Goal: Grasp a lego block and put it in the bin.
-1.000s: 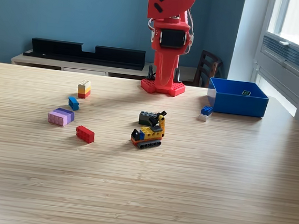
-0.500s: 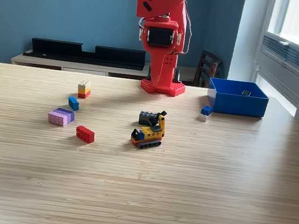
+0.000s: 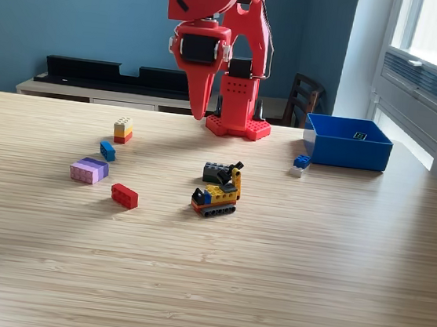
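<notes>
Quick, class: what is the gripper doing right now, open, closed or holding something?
Gripper: jaws look closed to a point, holding nothing, hanging in the air above the table.

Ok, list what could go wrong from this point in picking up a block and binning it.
1. The red gripper hangs pointed and apparently shut above the table; it must open before descending on any block.
2. The small blue block lies close to the pink-and-purple block, so a grasp may nudge its neighbour.
3. The low-walled bright blue plastic bin sits far to the exterior view's right; a loose grip could drop the block.
</notes>
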Robot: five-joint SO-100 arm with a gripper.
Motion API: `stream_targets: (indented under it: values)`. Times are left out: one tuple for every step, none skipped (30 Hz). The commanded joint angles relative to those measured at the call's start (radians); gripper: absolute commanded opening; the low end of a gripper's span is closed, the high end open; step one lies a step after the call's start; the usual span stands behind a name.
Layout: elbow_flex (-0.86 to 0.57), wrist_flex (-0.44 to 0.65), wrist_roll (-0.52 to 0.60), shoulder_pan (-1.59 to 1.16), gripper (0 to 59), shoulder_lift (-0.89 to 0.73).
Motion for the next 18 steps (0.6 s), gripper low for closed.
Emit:
stream_targets:
  values:
    - [-0.051, -0.014, -0.021, 0.037, 0.1, 0.1]
    - [-0.052, -0.014, -0.025, 0.043, 0.1, 0.1]
    - [-0.052, -0.014, -0.031, 0.049, 0.1, 0.1]
    - [-0.052, -0.014, -0.034, 0.055, 0.1, 0.1]
    - [-0.052, -0.014, -0.038, 0.063, 0.1, 0.101]
    - [-0.052, -0.014, -0.041, 0.069, 0.1, 0.101]
    - [-0.052, -0.014, -0.044, 0.075, 0.1, 0.101]
    - [-0.052, -0.014, -0.048, 0.081, 0.1, 0.101]
    - [-0.052, -0.014, -0.049, 0.084, 0.1, 0.101]
    - [-0.052, -0.014, -0.051, 0.089, 0.1, 0.1]
    - [-0.052, -0.014, -0.052, 0.091, 0.1, 0.1]
    - [-0.052, -0.014, -0.052, 0.094, 0.1, 0.1]
    - [-0.052, -0.014, -0.052, 0.094, 0.1, 0.1]
    - [-0.052, -0.014, -0.052, 0.095, 0.1, 0.1]
    - [-0.051, -0.014, -0.052, 0.097, 0.1, 0.1]
    - [-0.049, -0.014, -0.052, 0.098, 0.1, 0.1]
    - [-0.049, -0.014, -0.054, 0.1, 0.1, 0.1]
    - [-0.049, -0.014, -0.055, 0.101, 0.1, 0.1]
